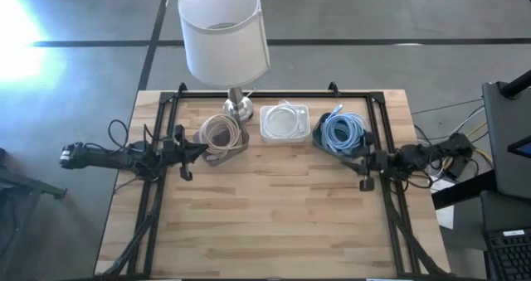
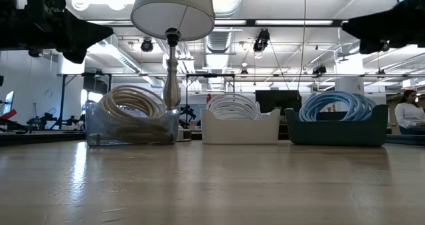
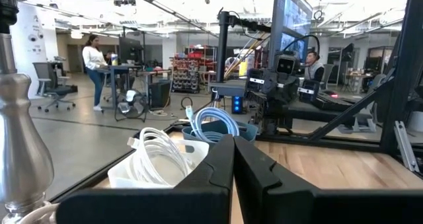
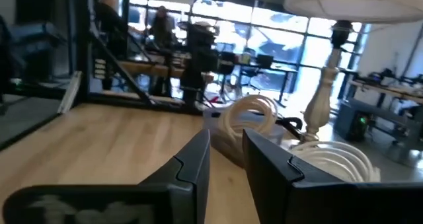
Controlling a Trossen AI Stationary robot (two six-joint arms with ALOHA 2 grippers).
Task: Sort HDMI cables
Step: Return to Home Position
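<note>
Tan coiled cables (image 1: 220,133) in clear bin (image 2: 126,129), white coils (image 1: 284,119) in white bin (image 2: 240,131), blue coils (image 1: 343,132) in dark bin (image 2: 335,133). Likely light, floppy: pinch bundled loops. Left tool (image 1: 202,149) closed, empty; right tool (image 1: 358,155) slightly parted, empty.

I work in an open robotics lab.
Around my wooden tabletop (image 1: 274,223) lies a grey concrete floor (image 1: 373,16); overhead, a bare ceiling (image 2: 265,26) of ducts and strip lights; beyond, a monitor (image 2: 273,100), stocked shelves (image 3: 188,69), an office chair (image 3: 47,78) and a person (image 3: 92,55) standing at a desk.
</note>
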